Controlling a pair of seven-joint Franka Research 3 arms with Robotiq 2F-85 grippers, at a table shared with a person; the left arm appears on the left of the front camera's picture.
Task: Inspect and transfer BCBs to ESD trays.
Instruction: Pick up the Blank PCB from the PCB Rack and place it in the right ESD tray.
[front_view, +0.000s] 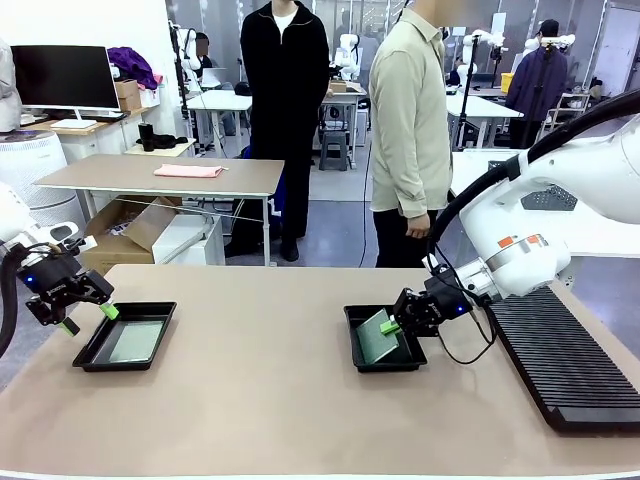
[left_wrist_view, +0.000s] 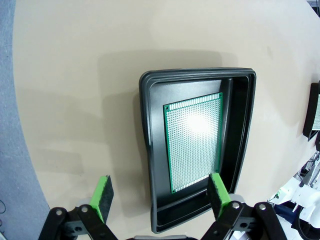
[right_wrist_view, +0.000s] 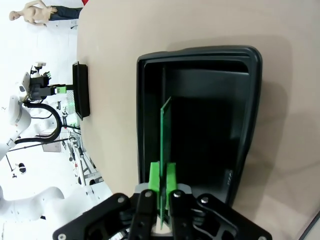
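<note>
Right gripper (front_view: 393, 326) fingers clamp a tilted board (front_view: 377, 336) over the right tray (front_view: 362, 360). Left gripper (front_view: 88, 318) fingers spread beside the left tray (front_view: 95, 356), its board (left_wrist_view: 195, 142) flat

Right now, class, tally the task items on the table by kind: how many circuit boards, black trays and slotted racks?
Green circuit boards: 2
Black ESD trays: 2
Black slotted rack: 1
Total: 5

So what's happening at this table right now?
The right pincer is pinched on the edge of a green circuit board, holding it tilted inside the right black tray. The left pincer stands open above the left black tray, where another board lies flat. A person in a beige shirt stands at the far side, hands off the table.
</note>
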